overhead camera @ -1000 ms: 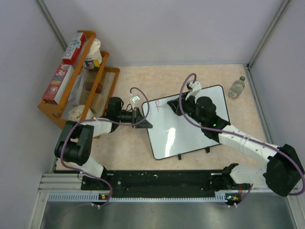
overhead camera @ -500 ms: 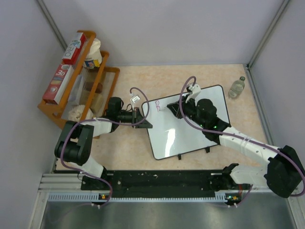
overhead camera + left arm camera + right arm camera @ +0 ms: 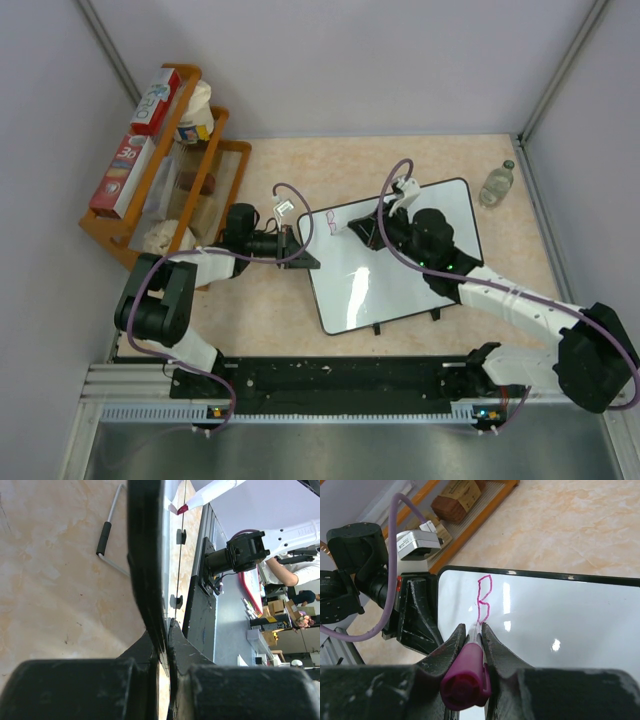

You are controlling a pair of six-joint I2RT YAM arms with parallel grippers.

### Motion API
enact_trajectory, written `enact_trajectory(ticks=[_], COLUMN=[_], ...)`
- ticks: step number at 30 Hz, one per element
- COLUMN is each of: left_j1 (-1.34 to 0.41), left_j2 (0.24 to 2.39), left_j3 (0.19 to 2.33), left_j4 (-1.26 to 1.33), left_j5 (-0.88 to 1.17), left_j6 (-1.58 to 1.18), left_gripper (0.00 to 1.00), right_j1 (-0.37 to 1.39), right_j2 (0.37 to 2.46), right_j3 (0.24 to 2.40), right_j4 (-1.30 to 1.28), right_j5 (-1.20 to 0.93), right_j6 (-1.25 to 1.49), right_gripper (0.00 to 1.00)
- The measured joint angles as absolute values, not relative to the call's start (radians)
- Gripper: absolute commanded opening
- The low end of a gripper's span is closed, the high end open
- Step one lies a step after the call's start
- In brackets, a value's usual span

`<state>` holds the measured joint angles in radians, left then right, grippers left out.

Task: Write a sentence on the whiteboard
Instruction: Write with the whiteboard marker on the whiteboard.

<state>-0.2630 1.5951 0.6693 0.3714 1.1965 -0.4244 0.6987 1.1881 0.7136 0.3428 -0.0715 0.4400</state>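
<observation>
The desk (image 3: 330,160) under me was a pale beige, marbled like stone, closed in by plain lavender-grey walls on three sides. A wooden rack (image 3: 225,170) stood at the far left against the wall, loaded with boxes and bagged goods. A small clear bottle (image 3: 497,184) stood upright in the far right corner, well apart from everything else.

The whiteboard (image 3: 400,285) stood propped up on the desk, right of the middle and turned at an angle to the desk's edges. It was glossy white with rounded corners and a thin black frame, with two small black feet on its near long edge. Ceiling lights glared off its surface.

My left fingers (image 3: 304,247) were clamped tight on the board's left edge; from the left wrist view the black frame ran straight down between them.

My right fingers (image 3: 474,630) were closed hard around a pink marker (image 3: 468,680), its rounded butt end toward my wrist camera and its tip at the board near the far left corner. Of the sentence (image 3: 484,598) only a thin magenta capital B showed, drawn close to the left frame. The marker tip sat just below that letter. The rest of the board was bare white.
</observation>
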Motion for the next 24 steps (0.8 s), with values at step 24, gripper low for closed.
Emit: enact_trajectory(ticks=[24], left_j1=[-0.263], left_j2=[1.594], left_j3=[0.669], left_j4=[0.373], left_j5=[1.199], left_j6=[-0.419], left_gripper=[0.00], right_j1=[0.643], right_j2=[1.122], right_j3=[0.722], right_j4=[0.406], right_j5=[-0.076], right_j6=[0.488], right_gripper=[0.00])
